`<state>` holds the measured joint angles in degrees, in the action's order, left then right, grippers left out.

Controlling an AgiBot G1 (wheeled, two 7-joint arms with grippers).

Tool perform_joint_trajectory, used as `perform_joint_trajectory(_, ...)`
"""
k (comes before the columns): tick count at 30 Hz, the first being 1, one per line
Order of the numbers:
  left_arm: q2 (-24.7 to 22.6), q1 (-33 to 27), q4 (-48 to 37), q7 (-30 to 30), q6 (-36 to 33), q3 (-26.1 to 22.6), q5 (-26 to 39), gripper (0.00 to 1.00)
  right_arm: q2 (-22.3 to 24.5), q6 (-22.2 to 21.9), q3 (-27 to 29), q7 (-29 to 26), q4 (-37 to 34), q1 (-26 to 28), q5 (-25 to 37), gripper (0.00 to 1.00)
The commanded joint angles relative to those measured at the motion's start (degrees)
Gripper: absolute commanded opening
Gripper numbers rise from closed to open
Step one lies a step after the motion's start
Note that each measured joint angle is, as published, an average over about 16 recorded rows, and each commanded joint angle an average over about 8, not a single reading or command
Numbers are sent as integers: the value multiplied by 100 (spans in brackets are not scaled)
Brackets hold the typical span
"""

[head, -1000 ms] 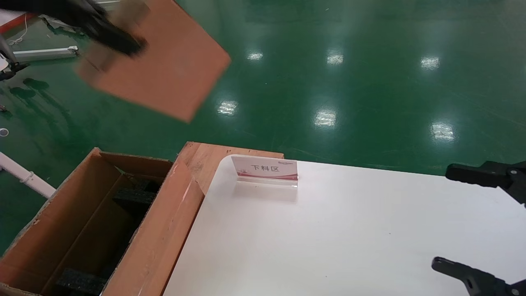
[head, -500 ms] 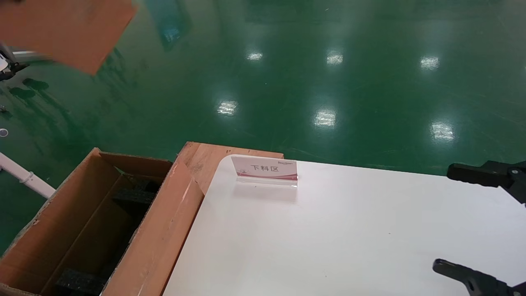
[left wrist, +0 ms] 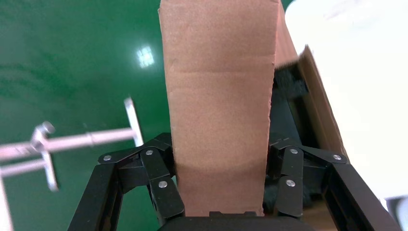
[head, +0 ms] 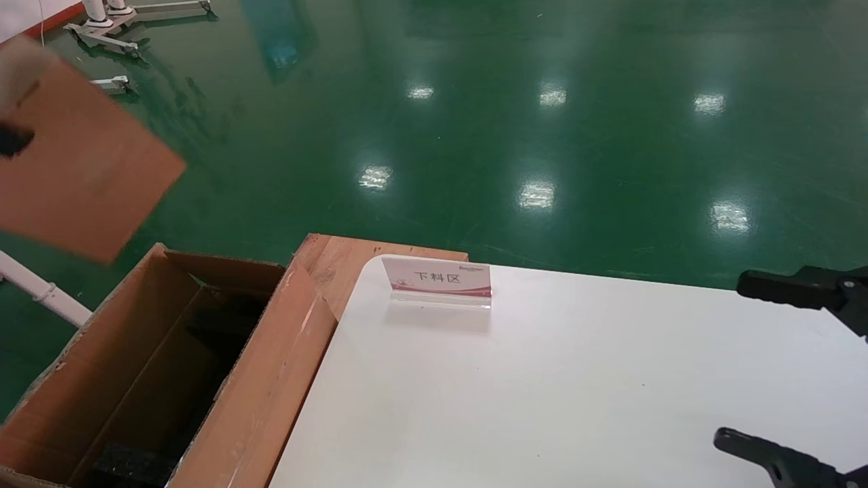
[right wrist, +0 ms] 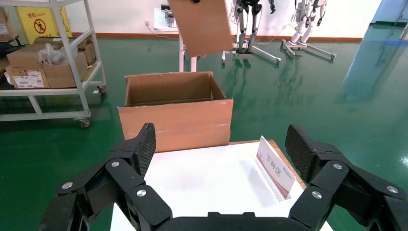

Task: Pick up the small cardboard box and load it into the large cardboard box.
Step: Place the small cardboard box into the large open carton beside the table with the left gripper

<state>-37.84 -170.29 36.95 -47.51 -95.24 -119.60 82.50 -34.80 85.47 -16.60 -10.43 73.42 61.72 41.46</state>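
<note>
The small cardboard box (head: 78, 169) hangs in the air at the far left of the head view, above the far-left edge of the large cardboard box (head: 264, 379). My left gripper (left wrist: 221, 166) is shut on the small box (left wrist: 219, 96), with one finger on each side. In the left wrist view the large box's wall (left wrist: 320, 115) and black foam (left wrist: 288, 84) show below. In the right wrist view the small box (right wrist: 202, 24) hangs above the open large box (right wrist: 175, 120). My right gripper (head: 727, 359) is open and empty over the table's right side; it also shows in its wrist view (right wrist: 221, 144).
A white table (head: 576, 386) carries a small sign stand (head: 437, 279) near its far left corner. A wooden board (head: 332, 257) lies between the table and the large box. A white pipe (head: 41, 291) runs left of the large box. A shelf cart with cartons (right wrist: 43, 62) stands farther off.
The small box swung left out of the upper part of the head view, then came down at the left edge, closer to the large box. The right arm has not moved.
</note>
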Motion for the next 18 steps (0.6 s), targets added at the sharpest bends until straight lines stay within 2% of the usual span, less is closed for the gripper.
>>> perform_joint_trajectory(1, 13, -56, -20, -98, -20, -319, -172, 0, 0, 0, -1, 0, 0, 0, 0, 100)
perform_joint_trajectory(10, 31, -90, -47, -254, -7, -1643, -1032, 0, 2, -2, -4, 2, 0, 1, -3, 100)
perform_joint_trajectory(18, 172, -1, 76, -445, 18, -2548, -1968, 0, 3, -3, -7, 3, 0, 1, -5, 100)
